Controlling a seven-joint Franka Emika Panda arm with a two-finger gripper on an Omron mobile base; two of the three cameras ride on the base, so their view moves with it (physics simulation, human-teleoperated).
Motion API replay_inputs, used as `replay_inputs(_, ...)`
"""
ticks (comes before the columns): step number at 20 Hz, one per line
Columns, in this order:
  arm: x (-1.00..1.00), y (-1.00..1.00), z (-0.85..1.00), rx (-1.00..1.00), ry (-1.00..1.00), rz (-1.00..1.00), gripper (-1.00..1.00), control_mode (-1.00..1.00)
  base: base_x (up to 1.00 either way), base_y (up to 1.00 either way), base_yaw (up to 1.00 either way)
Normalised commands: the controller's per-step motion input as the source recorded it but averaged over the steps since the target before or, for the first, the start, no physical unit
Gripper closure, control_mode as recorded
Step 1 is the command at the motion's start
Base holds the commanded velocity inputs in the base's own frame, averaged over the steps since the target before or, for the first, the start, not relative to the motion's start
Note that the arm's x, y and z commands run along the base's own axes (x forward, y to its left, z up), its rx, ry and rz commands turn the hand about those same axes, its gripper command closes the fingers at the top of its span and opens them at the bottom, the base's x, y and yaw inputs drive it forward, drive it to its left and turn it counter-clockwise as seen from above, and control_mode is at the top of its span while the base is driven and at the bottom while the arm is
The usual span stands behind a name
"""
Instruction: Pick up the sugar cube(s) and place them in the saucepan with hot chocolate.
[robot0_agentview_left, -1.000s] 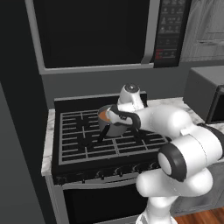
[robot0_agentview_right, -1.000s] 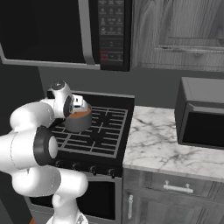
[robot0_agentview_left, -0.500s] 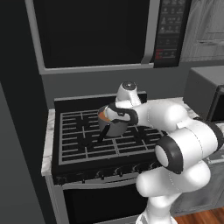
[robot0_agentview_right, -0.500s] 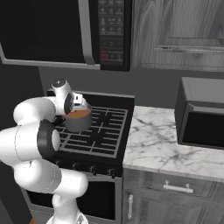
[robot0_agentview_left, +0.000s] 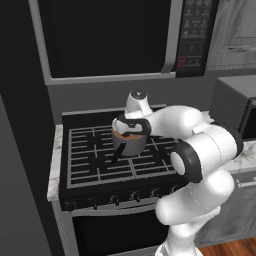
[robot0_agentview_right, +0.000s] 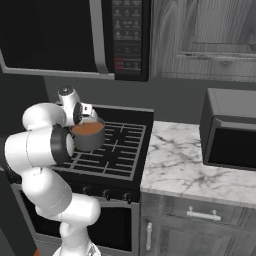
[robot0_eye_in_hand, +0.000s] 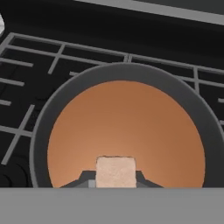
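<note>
Since a second ago the white arm has swung its wrist further over the stove, and the pincer (robot0_eye_in_hand: 116, 178) still hangs right above the small round grey metal saucepan (robot0_agentview_left: 129, 143); the pan itself has not shifted on the black grate of the stove (robot0_agentview_left: 90, 160). In the hand view the two dark tips are clamped on a pale beige sugar cube (robot0_eye_in_hand: 115, 172), which sits over the middle of the smooth orange-brown hot chocolate (robot0_eye_in_hand: 131, 127) that fills the saucepan to a flat round surface. Whether the cube touches the liquid or hangs just above it is hard to tell from this angle. The saucepan's thin black stick handle (robot0_agentview_left: 115, 155) slants down toward the front of the stove in the left base view, and the arm's wrist covers the far rim of the pan there. Above the stove hangs a dark over-range microwave (robot0_agentview_right: 75, 35) with a button panel (robot0_agentview_right: 126, 30) whose markings are too small to read. To the right of the stove lies a white-and-grey marble counter (robot0_agentview_right: 175, 165), with a dark box-shaped countertop oven (robot0_agentview_right: 232, 132) standing on it and grey wooden cabinets (robot0_agentview_right: 210, 30) on the wall above.
</note>
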Motion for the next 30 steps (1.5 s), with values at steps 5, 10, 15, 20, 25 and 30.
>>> replay_inputs(5, 0.0, 0.03, -0.06, 0.0, 0.01, 0.0, 1.0, -1.0, 0.0, 0.0, 0.0)
replay_inputs(10, 0.0, 0.0, -0.1, 0.0, 0.0, 0.0, 1.0, -1.0, 0.0, 0.0, 0.0)
replay_inputs(15, 0.0, 0.0, -0.26, 0.0, 0.0, 0.0, 1.0, -1.0, 0.0, 0.0, 0.0)
replay_inputs(20, 0.0, 0.0, -0.11, 0.0, 0.0, 0.0, 1.0, -1.0, 0.0, 0.0, 0.0)
replay_inputs(25, 0.0, 0.0, 0.0, 0.0, 0.0, 0.0, -1.0, -1.0, 0.0, 0.0, 0.0)
replay_inputs(30, 0.0, 0.0, 0.0, 0.0, 0.0, 0.0, -1.0, -1.0, 0.0, 0.0, 0.0)
